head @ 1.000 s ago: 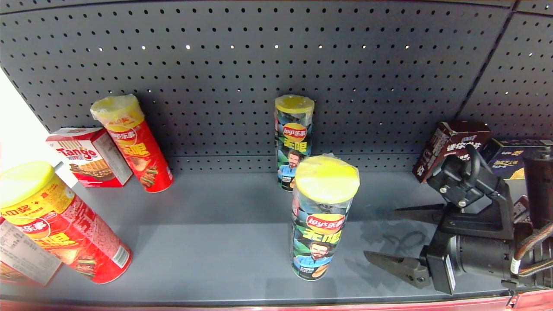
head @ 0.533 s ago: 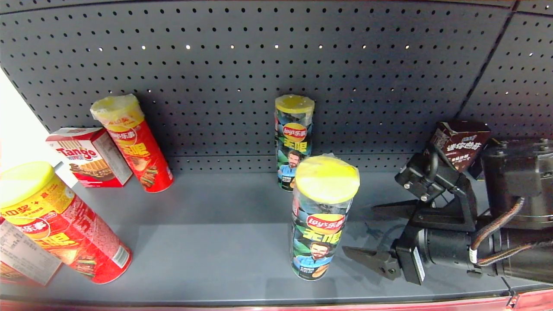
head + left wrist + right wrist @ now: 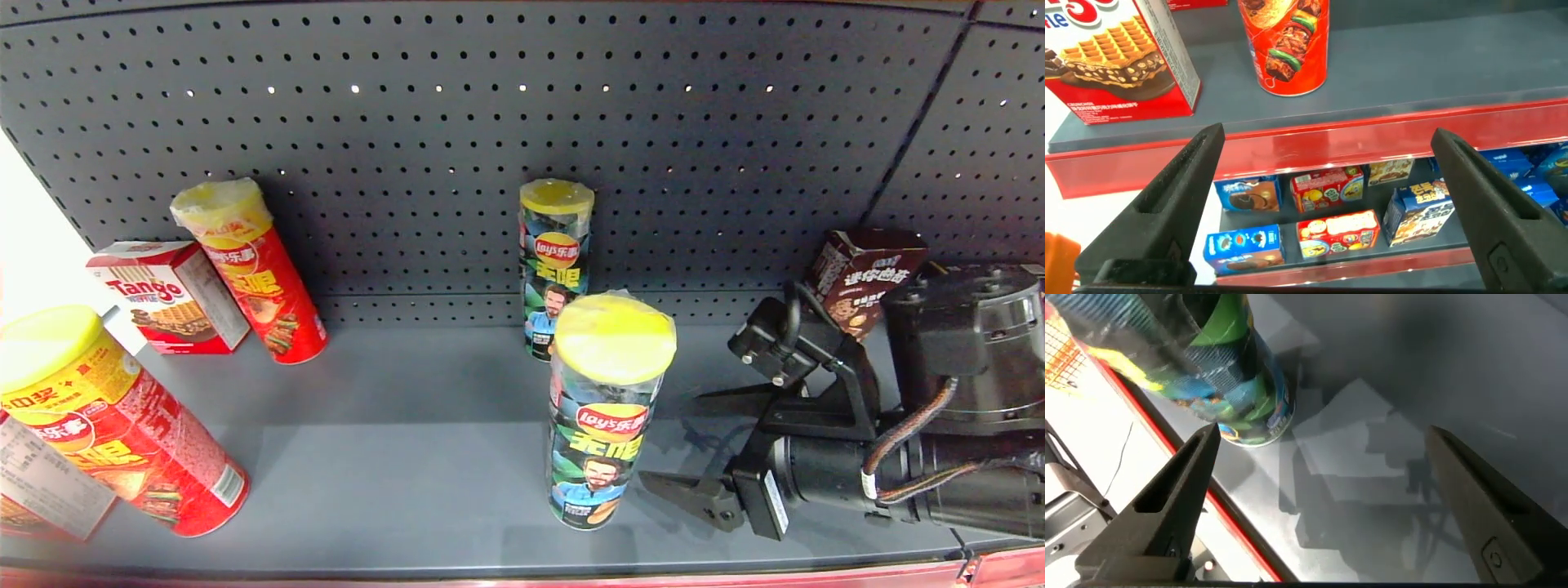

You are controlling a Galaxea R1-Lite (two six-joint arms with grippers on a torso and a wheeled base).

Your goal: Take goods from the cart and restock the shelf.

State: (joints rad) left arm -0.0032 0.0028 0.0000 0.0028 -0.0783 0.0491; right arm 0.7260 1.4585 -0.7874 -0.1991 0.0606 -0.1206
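Right gripper (image 3: 694, 445) is hovering over the shelf (image 3: 408, 457), jaws spread wide, the green chip can (image 3: 608, 408) standing just beyond its fingertips, not between them; left gripper (image 3: 1327, 143) is likewise gaping

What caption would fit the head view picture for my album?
The right gripper, fingers open, beside the front green chip can on a grey shelf.

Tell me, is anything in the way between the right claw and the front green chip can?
No, nothing visible. The open right gripper sits right beside the front can, with only bare shelf between them.
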